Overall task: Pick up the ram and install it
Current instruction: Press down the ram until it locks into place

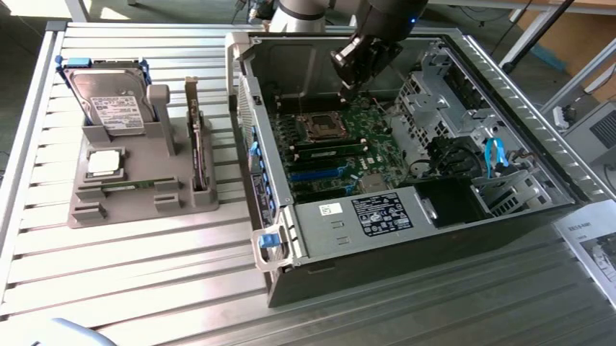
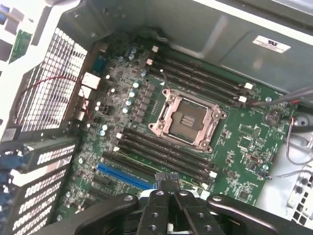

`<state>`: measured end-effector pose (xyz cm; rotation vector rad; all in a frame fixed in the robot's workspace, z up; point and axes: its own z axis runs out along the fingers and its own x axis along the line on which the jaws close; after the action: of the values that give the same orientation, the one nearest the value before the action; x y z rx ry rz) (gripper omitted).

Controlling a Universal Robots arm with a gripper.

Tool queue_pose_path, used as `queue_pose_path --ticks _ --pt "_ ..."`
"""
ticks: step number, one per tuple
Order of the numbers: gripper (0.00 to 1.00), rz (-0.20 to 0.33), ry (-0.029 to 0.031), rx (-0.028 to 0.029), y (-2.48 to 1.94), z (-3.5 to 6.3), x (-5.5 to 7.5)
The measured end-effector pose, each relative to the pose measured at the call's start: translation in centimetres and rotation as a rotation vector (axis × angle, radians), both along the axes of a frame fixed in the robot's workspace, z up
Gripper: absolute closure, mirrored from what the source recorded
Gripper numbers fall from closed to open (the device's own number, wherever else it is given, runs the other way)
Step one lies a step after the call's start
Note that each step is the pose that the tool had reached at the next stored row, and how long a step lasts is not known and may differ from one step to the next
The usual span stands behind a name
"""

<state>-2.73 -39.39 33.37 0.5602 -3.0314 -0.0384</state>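
Note:
The ram (image 1: 125, 184) looks like a thin green stick lying flat in the front groove of a grey holder (image 1: 97, 209), towards the exterior view's left. My gripper (image 1: 353, 83) hangs well away from it, inside the open computer case (image 1: 288, 281), above the motherboard (image 1: 371, 140). In the wrist view the gripper (image 2: 168, 180) has its black fingers pressed together with nothing between them. It hovers over the lower bank of black memory slots (image 2: 161, 154), beside the open processor socket (image 2: 187, 119).
The holder also carries a hard drive (image 1: 111, 97), a small square chip (image 1: 104, 163) and an upright expansion card (image 1: 198, 144). The case walls, a drive cage (image 1: 433, 94), the power supply (image 1: 380, 214) and loose cables (image 2: 298, 147) crowd the motherboard.

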Motion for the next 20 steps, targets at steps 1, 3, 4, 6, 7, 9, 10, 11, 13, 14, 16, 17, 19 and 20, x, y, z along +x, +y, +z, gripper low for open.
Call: queue_pose_path --ticks 1,3,4,6,7,9,10,11,13,14,16,17,19,20 --pt "0.9 -0.015 0.0 0.0 0.0 0.0 0.0" --pt "0.9 -0.041 0.0 0.0002 0.0 -0.02 0.0" --pt "0.9 -0.054 0.0 0.0003 0.0 -0.02 0.0" --pt "0.9 -0.08 0.0 0.0004 0.0 -0.03 0.0" --pt "0.9 -0.093 0.0 0.0005 0.0 -0.04 0.0" --pt "0.9 -0.12 0.0 0.0007 0.0 -0.05 0.0" --pt "0.9 -0.131 0.0 0.0007 0.0 -0.06 0.0" --pt "0.9 -0.144 0.0 0.0008 0.0 -0.06 0.0" --pt "0.9 -0.169 -0.0206 0.008 -0.01 -0.07 -0.17" --pt "0.9 -0.18 -0.0234 0.0089 -0.01 -0.07 -0.17" --pt "0.9 -0.251 -0.0239 0.0083 -0.01 -0.08 -0.17" --pt "0.9 -0.255 -0.0401 0.0103 -0.01 -0.13 -0.17" --pt "0.9 -0.298 -0.0405 0.0094 -0.01 -0.13 -0.17" --pt "0.9 -0.302 -0.0405 0.0092 -0.01 -0.13 -0.17"
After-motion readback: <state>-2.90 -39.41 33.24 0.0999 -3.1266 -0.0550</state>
